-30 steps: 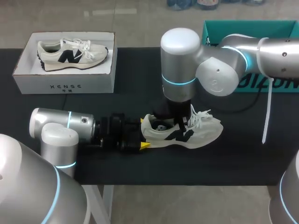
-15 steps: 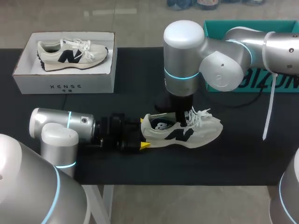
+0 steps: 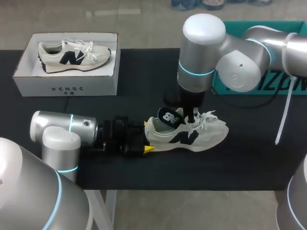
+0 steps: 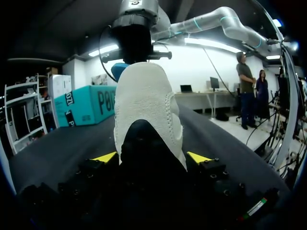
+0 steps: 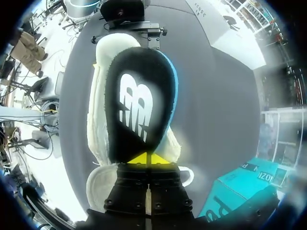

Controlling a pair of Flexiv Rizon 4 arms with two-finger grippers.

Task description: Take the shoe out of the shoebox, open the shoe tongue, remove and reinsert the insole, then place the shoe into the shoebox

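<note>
As the head view shows, my left gripper [image 3: 146,138] lies at nine o'clock of the shoe [image 3: 204,139], its yellow tips clamped on the heel from either side. The shoe rests on its sole on the black table [image 3: 144,72], toe toward three o'clock. In the left wrist view the heel fills the gap between the fingers, touching both.

My right gripper [image 3: 190,115] stands over the shoe's opening, its fingers pinched together on the dark insole [image 3: 168,117]. The insole is raised and tilted toward ten o'clock. I cannot tell whether its lower end still sits inside the shoe. In the right wrist view the insole [image 5: 139,110] stretches ahead of the closed tips, with the shoe beneath it.

The white shoebox [image 3: 67,85] sits at ten o'clock of the shoe, well apart, and holds a second shoe [image 3: 74,52]. A teal box [image 3: 292,86] stands at two o'clock.
</note>
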